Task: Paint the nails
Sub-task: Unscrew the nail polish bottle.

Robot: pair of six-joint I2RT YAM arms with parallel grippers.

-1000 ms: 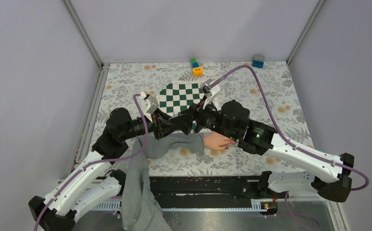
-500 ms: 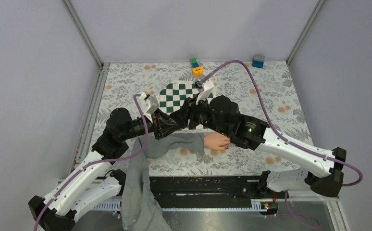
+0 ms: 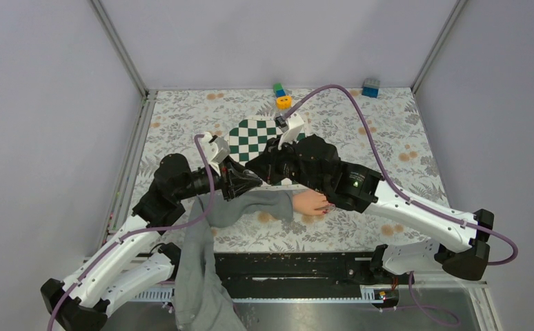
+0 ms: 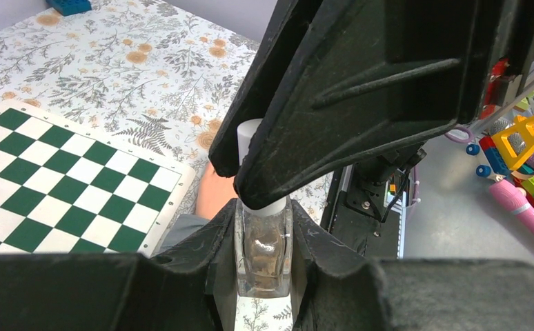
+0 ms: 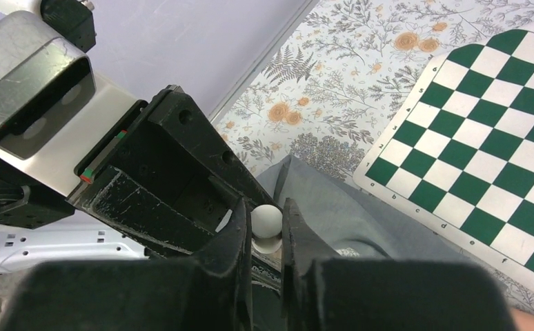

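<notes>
Two grippers: they meet over the middle of the flowered table cloth (image 3: pixel 388 124), just on the near side of the green-and-white chessboard (image 3: pixel 250 138).
Left gripper (image 4: pixel 263 231): its fingers pinch the small clear glass polish bottle (image 4: pixel 263 265) by its sides and hold it upright, with no change in that grip over the last second.
White round cap (image 5: pixel 266 219): it tops the bottle and now sits squeezed between the other arm's fingers.
Right gripper (image 5: pixel 266 227): a second ago its fingers were spread. The arm has since shifted slightly leftward and the fingers have pressed in on the cap.
Meaning for the task: this looks like the uncapping step. With the bottle held from one side and the cap from the other, a twist and pull should free the brush. No painting has started yet.
Grey sleeve (image 3: pixel 250 205): it lies on the cloth directly under the two grippers.
Pale pinkish hand (image 3: pixel 310 202): it rests flat on the cloth, pointing right.
Nails (image 3: pixel 329 207): these tiny dark red tips at the hand's right end are partly tucked under the right arm's dark wrist in the overhead view. They lie nearer than, and to the right of, both sets of fingers, lower down on the cloth and untouched. Neither wrist view shows them.
</notes>
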